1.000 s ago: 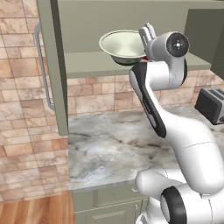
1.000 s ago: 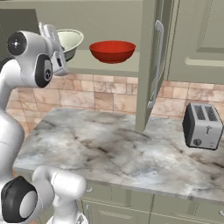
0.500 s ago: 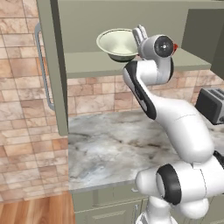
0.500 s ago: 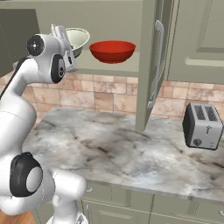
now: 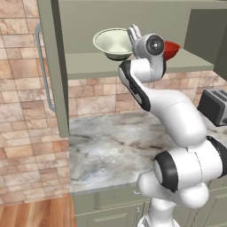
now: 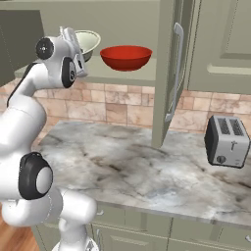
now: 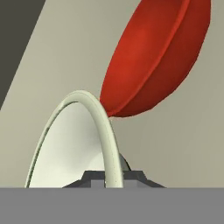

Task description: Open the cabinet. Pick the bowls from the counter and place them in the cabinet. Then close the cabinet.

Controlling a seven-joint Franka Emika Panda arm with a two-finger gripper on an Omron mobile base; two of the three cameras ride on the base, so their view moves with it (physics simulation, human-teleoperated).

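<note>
The cabinet [image 6: 169, 73] is standing open above the counter [image 5: 111, 150]. The red bowl [image 6: 126, 57] is resting on its shelf (toward the right). The gripper [image 5: 133, 34] is grasping the cream-white bowl [image 5: 113, 43] by its rim, holding it at shelf height just left of the red one.

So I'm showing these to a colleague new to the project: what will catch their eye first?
Probably the white arm reaching up into the open cabinet, its tool clamped on the rim of the cream bowl above the shelf. Next, the glossy red bowl already on that shelf, just beside the cream one.
</note>
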